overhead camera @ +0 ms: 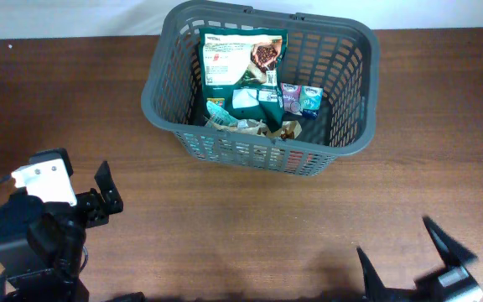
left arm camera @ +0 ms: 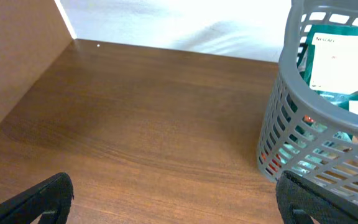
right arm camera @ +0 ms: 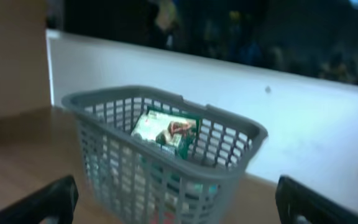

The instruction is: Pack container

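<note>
At the near edge, spread fully wide and holding nothing: left gripper (overhead camera: 107, 191) and right gripper (overhead camera: 409, 256). Ahead of both jaws, bare brown wooden table (overhead camera: 250, 226), ample room to travel. Farther ahead, large dark grey lattice-walled plastic container (overhead camera: 250, 151), already holding a green-and-white snack pouch (overhead camera: 241, 59) and small cartons (overhead camera: 292, 96). Seemingly packed; nothing loose seen outside. Thick rim the one edge to clear on any approach.

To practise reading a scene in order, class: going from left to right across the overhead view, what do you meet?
left gripper → basket → right gripper
</note>
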Tool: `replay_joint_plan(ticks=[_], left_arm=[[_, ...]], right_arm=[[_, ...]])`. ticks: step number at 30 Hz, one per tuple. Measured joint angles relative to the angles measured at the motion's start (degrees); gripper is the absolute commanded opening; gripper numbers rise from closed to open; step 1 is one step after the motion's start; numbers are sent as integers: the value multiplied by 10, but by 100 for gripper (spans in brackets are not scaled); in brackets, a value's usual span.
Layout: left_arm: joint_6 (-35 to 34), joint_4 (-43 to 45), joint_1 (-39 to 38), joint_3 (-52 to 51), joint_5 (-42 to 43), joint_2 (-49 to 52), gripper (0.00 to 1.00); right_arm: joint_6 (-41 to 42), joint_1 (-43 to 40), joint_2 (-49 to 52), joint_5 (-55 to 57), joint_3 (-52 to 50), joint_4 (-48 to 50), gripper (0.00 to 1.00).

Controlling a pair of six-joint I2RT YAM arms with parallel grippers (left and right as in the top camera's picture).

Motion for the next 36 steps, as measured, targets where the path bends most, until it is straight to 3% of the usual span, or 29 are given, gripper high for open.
replay_joint_plan(ticks=[11,19,36], left_arm=[[0,0,0,0,2,0,99],[0,0,0,0,2,0,99],[-1,0,0,0,2,0,99]], right_arm=[[-78,49,0,-1,-272,343,99],[-135,49,0,24,-389,502,99],[-145,50,0,200,-470,564,99]])
